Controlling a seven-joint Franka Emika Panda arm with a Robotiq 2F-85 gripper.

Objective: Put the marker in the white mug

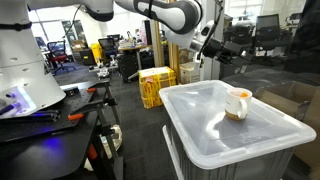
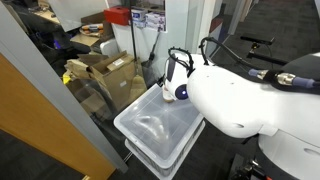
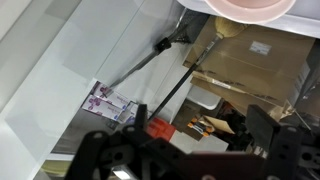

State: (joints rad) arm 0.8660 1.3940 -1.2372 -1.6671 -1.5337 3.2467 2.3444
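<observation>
In an exterior view the mug [image 1: 238, 103] stands on the closed lid [image 1: 200, 130] of the bin [image 1: 178, 165], toward its far right. The lid serves as the tabletop here, so the mug sits high and within easy reach. An orange patch shows inside the mug's mouth, but I cannot tell whether that is the marker or only a tint. The tool [image 1: 207, 45] hangs well above the lid, left of and beyond the mug, not over its mouth. It is spread fully open, not clamped on anything.

In an exterior view with the robot's white base [image 2: 240, 100] in the foreground, the arm [image 2: 178, 85] reaches out over the bin's far end. The tool partly hides the mug, and is too small to read.

In the wrist view the mug's rim [image 3: 250, 8] sits at the top edge, right of centre, so the camera looks past the lid's edge, not into the mug. The 2 dark fingers [image 3: 110, 155] low in the frame are blurred. A small red-orange thing [image 3: 160, 128] shows between them; it may be the marker or clutter below. In my judgement, the tool is empty, with nothing to drop.
</observation>
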